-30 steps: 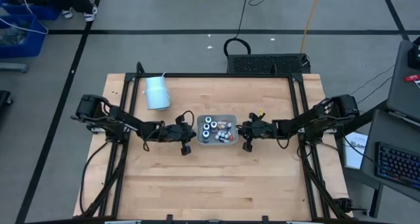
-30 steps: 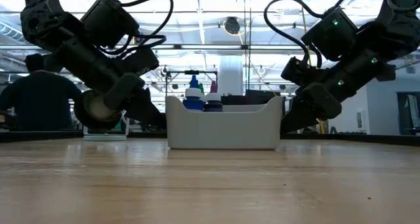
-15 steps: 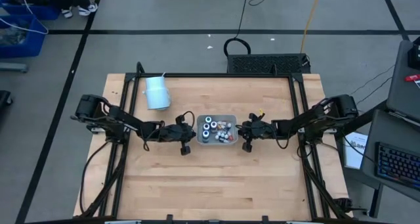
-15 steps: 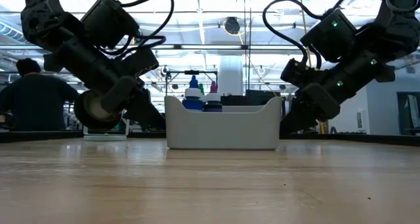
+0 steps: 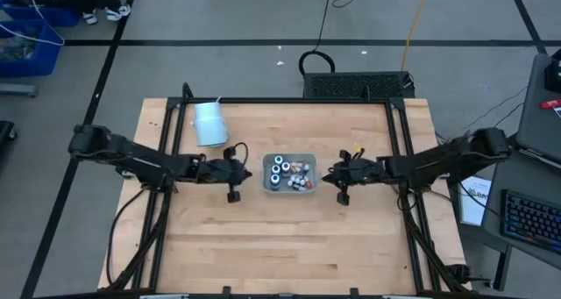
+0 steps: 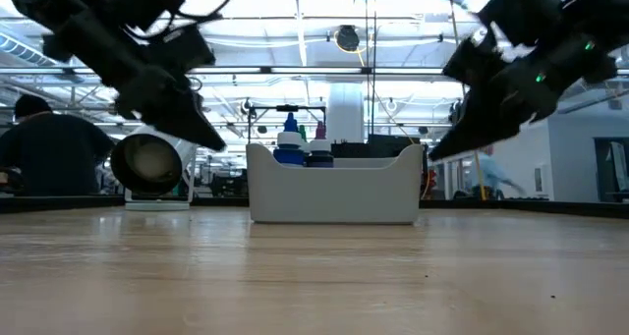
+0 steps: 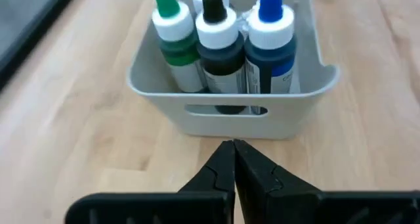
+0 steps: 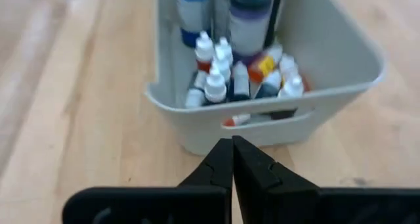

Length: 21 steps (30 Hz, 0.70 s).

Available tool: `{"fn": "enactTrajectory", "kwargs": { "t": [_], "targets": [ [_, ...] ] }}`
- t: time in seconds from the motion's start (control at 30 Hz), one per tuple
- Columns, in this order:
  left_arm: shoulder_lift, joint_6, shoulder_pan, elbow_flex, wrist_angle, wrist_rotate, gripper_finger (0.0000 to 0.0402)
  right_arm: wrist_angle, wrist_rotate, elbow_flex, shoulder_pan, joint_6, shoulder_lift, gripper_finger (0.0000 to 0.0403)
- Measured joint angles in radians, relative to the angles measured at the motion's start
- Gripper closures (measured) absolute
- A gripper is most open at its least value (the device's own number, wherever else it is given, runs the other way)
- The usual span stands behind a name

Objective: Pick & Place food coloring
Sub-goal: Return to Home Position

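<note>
The left gripper [image 7: 233,145] had its two dark fingers pressed together with nothing between them. Its tips pointed at one short wall of the grey bin [image 7: 223,115], which sat just ahead of it, not touching. The right gripper [image 8: 231,142] was likewise closed on nothing and faced the bin's opposite short wall from just in front. The bin thus stood between the two grippers on the wooden table [image 5: 289,246], and both grippers hung clear of the tabletop.

The food coloring bottles [image 5: 289,174] were all inside the bin. At the end nearer the left gripper, large bottles [image 7: 220,40] stood upright with white caps and green, black and blue tips. At the end nearer the right gripper, small bottles [image 8: 220,76] were heaped together, some showing red and yellow.

A pale cup [image 5: 210,124] lay on its side off to the left gripper's flank, toward the table's far edge and well apart from the bin.
</note>
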Motion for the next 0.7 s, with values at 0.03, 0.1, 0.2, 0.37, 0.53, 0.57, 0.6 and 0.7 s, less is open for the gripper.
{"fn": "enactTrajectory", "kwargs": {
  "t": [0.03,0.1,0.2,0.37,0.53,0.57,0.6,0.7],
  "targets": [
    [-0.036,0.020,0.000,0.000,-0.036,0.003,0.0393,-0.025,0.000,0.000,0.003,-0.022,-0.038,0.0403],
    [-0.113,0.073,0.000,-0.001,-0.107,0.037,0.0397,-0.062,-0.022,-0.005,0.008,-0.071,-0.116,0.0403],
    [-0.218,0.148,0.000,-0.001,-0.157,0.102,0.0396,-0.026,-0.082,-0.055,0.007,-0.128,-0.241,0.0403],
    [-0.366,0.227,0.010,-0.012,-0.151,0.168,0.0398,0.094,-0.108,-0.199,0.007,-0.135,-0.443,0.0403],
    [-0.487,0.226,0.053,-0.086,-0.078,0.238,0.0399,0.093,-0.096,-0.310,0.007,-0.094,-0.655,0.0403],
    [-0.507,0.220,0.067,-0.108,-0.060,0.245,0.0398,0.088,-0.095,-0.326,0.007,-0.093,-0.695,0.0403],
    [-0.528,0.213,0.080,-0.134,-0.047,0.253,0.0399,0.089,-0.095,-0.341,0.007,-0.096,-0.730,0.0403],
    [-0.585,0.188,0.128,-0.205,-0.002,0.297,0.0399,0.064,-0.094,-0.359,0.007,-0.113,-0.849,0.0403]
  ]
}}
